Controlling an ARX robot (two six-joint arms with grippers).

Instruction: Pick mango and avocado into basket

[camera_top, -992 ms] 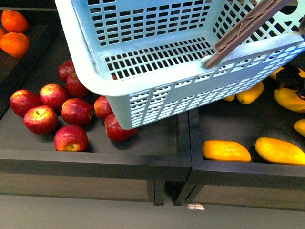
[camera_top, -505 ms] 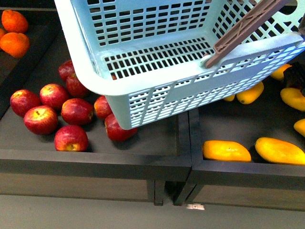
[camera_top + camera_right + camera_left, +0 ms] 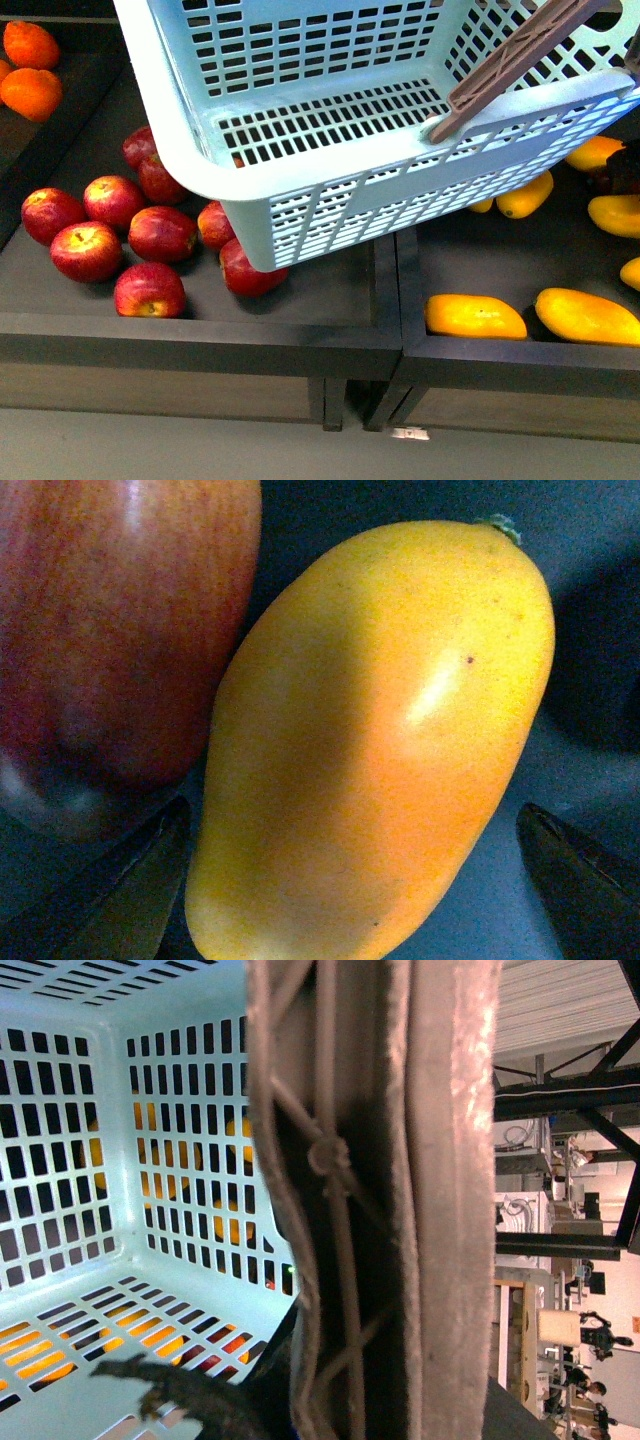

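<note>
The turquoise basket [image 3: 330,170] hangs tilted above the shelf with nothing inside. My left gripper [image 3: 380,1400] is shut on its brown handle [image 3: 400,1210], which also shows in the front view as the handle [image 3: 510,60]. A yellow-orange mango [image 3: 380,730] lies on the dark shelf floor between the spread fingers of my open right gripper [image 3: 355,890], and neither finger touches it. In the front view only a dark bit of the right gripper [image 3: 628,168] shows, at the right edge among the mangoes. The avocado is out of view.
A red fruit [image 3: 110,640] lies against the mango's side. Red apples [image 3: 150,235] fill the left bin and orange fruit [image 3: 30,90] sits at the far left. More mangoes [image 3: 475,316] lie in the right bin, past a raised divider [image 3: 395,290].
The right gripper has slid further toward the right edge of the front view, uncovering more of a mango behind it. The basket and left arm have held still.
</note>
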